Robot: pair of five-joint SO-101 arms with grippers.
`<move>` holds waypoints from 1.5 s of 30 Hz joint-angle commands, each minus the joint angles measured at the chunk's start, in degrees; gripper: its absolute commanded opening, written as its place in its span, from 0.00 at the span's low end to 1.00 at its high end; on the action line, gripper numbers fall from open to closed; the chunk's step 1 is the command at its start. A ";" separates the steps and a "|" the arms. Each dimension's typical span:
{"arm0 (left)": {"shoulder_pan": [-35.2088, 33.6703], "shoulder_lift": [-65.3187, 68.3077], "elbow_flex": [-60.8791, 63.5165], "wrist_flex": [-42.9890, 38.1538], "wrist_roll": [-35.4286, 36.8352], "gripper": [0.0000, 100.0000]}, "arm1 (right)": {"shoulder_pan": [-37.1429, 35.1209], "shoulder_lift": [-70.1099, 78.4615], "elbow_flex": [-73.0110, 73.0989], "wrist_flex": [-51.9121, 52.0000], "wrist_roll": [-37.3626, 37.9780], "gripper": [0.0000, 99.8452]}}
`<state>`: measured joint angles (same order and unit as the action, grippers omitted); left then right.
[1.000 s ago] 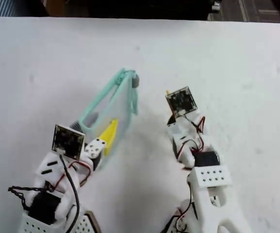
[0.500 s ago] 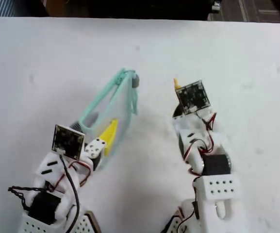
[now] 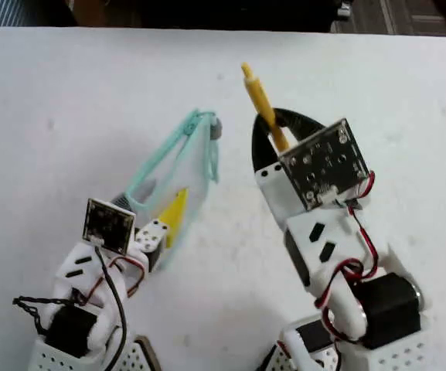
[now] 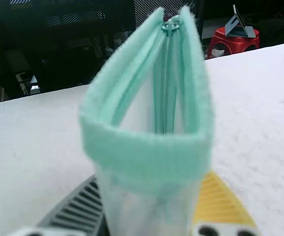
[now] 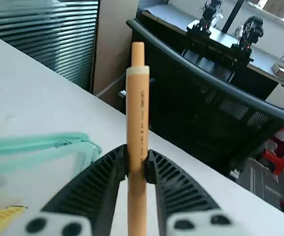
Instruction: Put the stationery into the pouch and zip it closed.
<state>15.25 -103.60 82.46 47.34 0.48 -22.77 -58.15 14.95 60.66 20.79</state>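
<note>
Currently my right end effector (image 5: 137,158) is clamped on a yellow pen (image 5: 137,98), with most of the barrel sticking out past the fingertips. The pen sits just beside the pouch (image 3: 178,166), not touching it. My left end effector (image 3: 159,228) grips the pouch's near end and holds it on edge on the tabletop (image 3: 68,85). The zip mouth gapes open.

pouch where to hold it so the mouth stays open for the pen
The near end, under the green rim, pinched from the robot's side as the left gripper has it: the pouch stands mouth up, so the opening probably stays free.
</note>
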 commanded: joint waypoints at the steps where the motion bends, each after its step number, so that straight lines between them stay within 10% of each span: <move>1: 0.13 -1.27 -0.53 -1.58 -0.18 0.20 | -4.44 0.66 -5.89 -0.04 0.62 0.02; 19: 0.13 -1.27 -0.53 -1.58 -0.53 0.20 | -27.74 10.33 -9.58 -13.67 0.26 0.02; 45: 0.13 -1.27 -0.53 -1.58 -0.53 0.20 | -29.41 20.00 -2.73 -18.77 0.26 0.02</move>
<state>15.25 -103.60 82.46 47.34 0.48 -52.31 -36.18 11.52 41.14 20.70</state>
